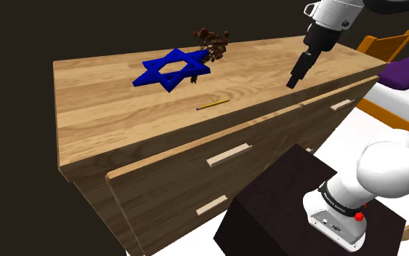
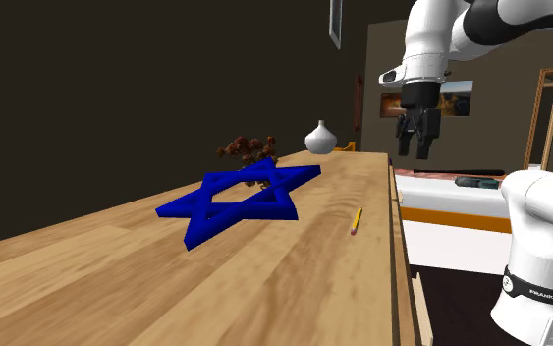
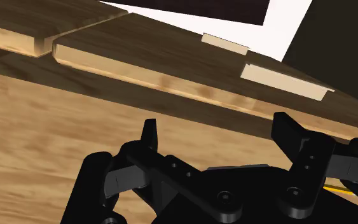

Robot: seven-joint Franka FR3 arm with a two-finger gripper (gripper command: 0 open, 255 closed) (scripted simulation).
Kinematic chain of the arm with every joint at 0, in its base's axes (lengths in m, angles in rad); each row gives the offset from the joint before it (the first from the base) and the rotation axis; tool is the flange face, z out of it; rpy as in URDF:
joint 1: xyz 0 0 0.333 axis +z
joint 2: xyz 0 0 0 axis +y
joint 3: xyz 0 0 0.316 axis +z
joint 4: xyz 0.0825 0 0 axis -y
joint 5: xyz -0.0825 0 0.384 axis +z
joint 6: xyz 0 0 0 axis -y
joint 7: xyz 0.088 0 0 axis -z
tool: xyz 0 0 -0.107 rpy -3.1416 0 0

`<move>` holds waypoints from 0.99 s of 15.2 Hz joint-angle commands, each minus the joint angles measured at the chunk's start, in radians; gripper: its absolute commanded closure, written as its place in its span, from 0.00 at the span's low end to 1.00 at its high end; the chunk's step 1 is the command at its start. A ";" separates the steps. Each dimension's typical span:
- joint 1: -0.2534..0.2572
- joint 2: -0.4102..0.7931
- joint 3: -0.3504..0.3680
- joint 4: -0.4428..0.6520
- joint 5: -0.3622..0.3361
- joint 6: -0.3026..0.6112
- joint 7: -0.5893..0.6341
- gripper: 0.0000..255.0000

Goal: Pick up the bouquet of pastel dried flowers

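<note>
The gripper point(image 1: 293, 84) hung spread and empty over the dresser's point(image 1: 108, 109) front edge. The bouquet point(image 1: 211, 45) lay well apart toward the shoulder view's left, just behind the star point(image 1: 197, 67).

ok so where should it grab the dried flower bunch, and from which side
Probably from straight above, closing across the low bushy clump of the bouquet near its middle; stems aren't distinct enough to pick out. It lies at the back edge of the dresser top, with a point of the blue star close on its shoulder-view left, so keep the open end effector off that side.
</note>
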 commanded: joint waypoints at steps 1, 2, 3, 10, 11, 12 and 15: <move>0.000 0.000 0.000 0.000 0.000 0.000 0.000 0.00; -0.006 0.021 0.023 0.006 0.013 0.030 0.044 0.00; -0.013 0.043 0.046 0.014 0.024 0.059 0.087 0.00; -0.081 0.231 0.201 0.116 0.052 0.249 0.392 0.00; -0.094 0.261 0.223 0.137 0.047 0.272 0.436 0.00; -0.107 0.292 0.244 0.160 0.040 0.294 0.482 0.00; -0.151 0.390 0.305 0.237 0.005 0.351 0.621 0.00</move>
